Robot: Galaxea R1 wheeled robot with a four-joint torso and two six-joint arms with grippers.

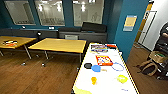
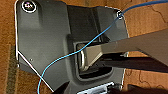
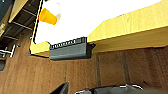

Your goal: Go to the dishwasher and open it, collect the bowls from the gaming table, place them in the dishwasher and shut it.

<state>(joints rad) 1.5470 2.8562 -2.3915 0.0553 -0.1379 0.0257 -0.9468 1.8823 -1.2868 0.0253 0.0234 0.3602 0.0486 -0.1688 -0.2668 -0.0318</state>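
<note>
The gaming table (image 1: pixel 105 82), white-topped with a yellow edge, runs straight ahead from the robot in the head view, its near end at the bottom of the frame. To its left stand two yellow-orange tables (image 1: pixel 58 45) on a wooden floor (image 1: pixel 37 77), with a teal wall (image 1: pixel 128 10) and windows beyond. On the white top, farthest off, lies a game box (image 1: pixel 99 48), and nearer a red and orange box (image 1: pixel 104 60). Nearer again, a black bowl (image 1: pixel 88 65) touches a blue bowl (image 1: pixel 96 68); a pale bowl (image 1: pixel 117 66) with a purplish rim sits to their right, and a lime-yellow bowl (image 1: pixel 122 79) nearer on the right side. A small yellow cup (image 1: pixel 93 80) stands near the middle of the top, between the blue bowl and the near end. Bags (image 1: pixel 152 62) lie on the floor off to the right. In the right wrist view the table's yellow edge and a dark bracket (image 3: pixel 68 48) under it sit just above the right arm, with the cup (image 3: pixel 48 16) farther off on the top. In the left wrist view a blue cable (image 2: pixel 82 48) crosses the robot's dark plate above the floor. Whether either gripper is open or closed cannot be told, nor whether it holds anything.
</note>
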